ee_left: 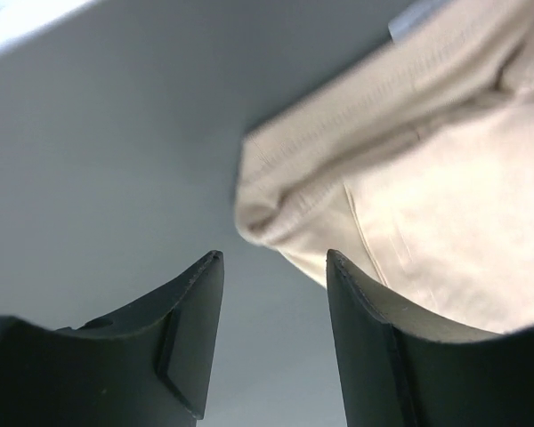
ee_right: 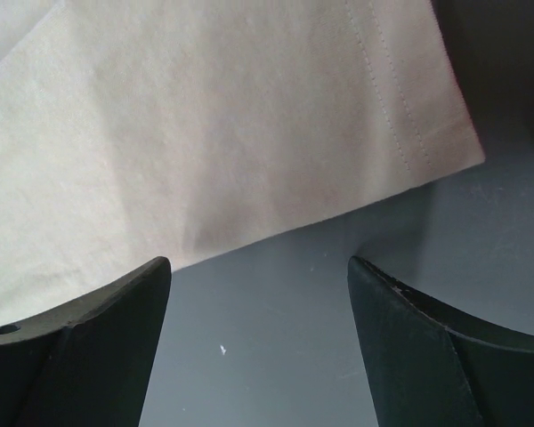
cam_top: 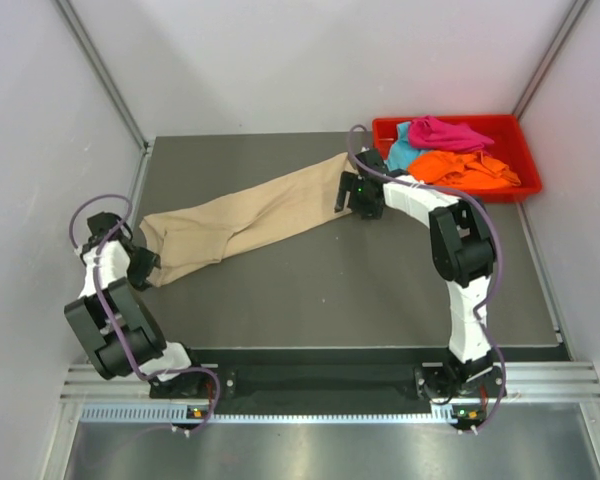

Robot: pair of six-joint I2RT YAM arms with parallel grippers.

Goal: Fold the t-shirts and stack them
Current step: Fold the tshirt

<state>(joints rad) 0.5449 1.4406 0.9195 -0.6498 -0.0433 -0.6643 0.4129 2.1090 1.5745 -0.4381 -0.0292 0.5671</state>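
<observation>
A beige t-shirt (cam_top: pixel 245 220) lies on the dark table, drawn out into a long band from lower left to upper right. My left gripper (cam_top: pixel 143 263) sits at its lower left end. In the left wrist view that gripper (ee_left: pixel 274 258) is open with nothing between the fingers, and the bunched beige cloth (ee_left: pixel 427 178) lies just ahead and to the right. My right gripper (cam_top: pixel 350 195) is at the shirt's upper right end, open (ee_right: pixel 258 262) over bare table, with the hemmed edge of the beige cloth (ee_right: pixel 222 116) just beyond its tips. Pink (cam_top: pixel 445 132), teal (cam_top: pixel 402 152) and orange (cam_top: pixel 470 168) t-shirts lie crumpled in the tray.
A red plastic tray (cam_top: pixel 450 121) stands at the back right corner of the table (cam_top: pixel 310 290). Grey walls close in the left, back and right sides. The arm bases sit on a metal rail at the near edge.
</observation>
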